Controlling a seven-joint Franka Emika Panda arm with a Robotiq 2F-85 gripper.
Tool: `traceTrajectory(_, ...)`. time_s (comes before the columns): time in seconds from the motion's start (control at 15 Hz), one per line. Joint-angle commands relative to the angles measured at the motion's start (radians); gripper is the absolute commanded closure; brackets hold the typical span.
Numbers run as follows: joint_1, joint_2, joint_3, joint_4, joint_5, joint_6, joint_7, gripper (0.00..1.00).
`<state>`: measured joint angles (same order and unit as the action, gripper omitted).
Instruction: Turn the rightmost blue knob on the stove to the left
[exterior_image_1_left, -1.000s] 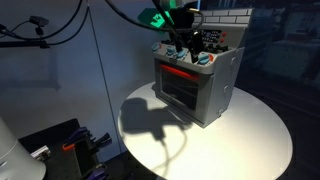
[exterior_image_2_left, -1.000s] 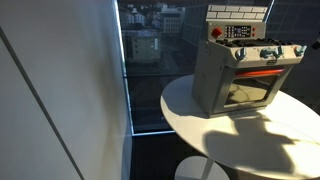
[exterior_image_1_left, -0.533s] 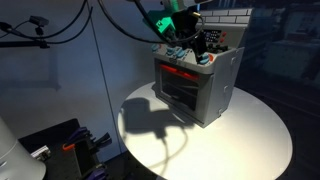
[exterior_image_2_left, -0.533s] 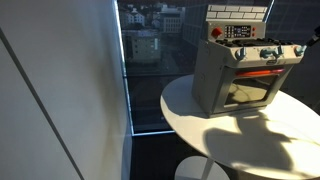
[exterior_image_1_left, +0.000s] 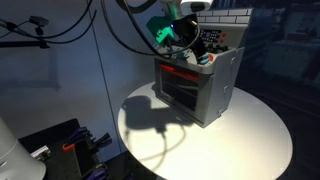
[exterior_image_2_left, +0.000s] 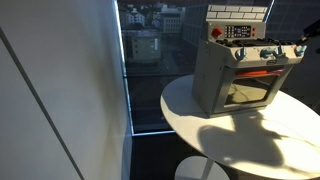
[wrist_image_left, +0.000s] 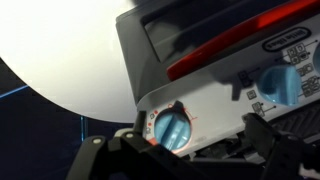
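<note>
Black gripper (wrist_image_left: 188, 152); white arm link (exterior_image_1_left: 186, 7); dark cables (exterior_image_1_left: 113, 27).

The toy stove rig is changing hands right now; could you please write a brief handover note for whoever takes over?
Gripper: the Robotiq gripper is open. In the wrist view its jaws stand on either side of the rightmost pale-blue round knob, not clamped on it.
Things: the small grey toy stove stands upright on the round white table.
Done: the gripper is lined up at the knob.
Left: close on the knob, turn it to the left, then release and back away.
</note>
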<state>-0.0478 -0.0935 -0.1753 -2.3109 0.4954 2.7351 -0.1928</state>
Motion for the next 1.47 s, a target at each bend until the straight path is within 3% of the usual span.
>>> traceTrajectory(0.0, 0.017, 0.016, 0.002, 0.004, 0.069, 0.058, -0.019, 0.00)
traceTrajectory(0.67, 0.046, 0.030, -0.004, 0.007, 0.240, 0.157, -0.081, 0.00)
traceTrajectory(1.4, 0.046, 0.046, -0.002, 0.022, 0.400, 0.163, -0.196, 0.00)
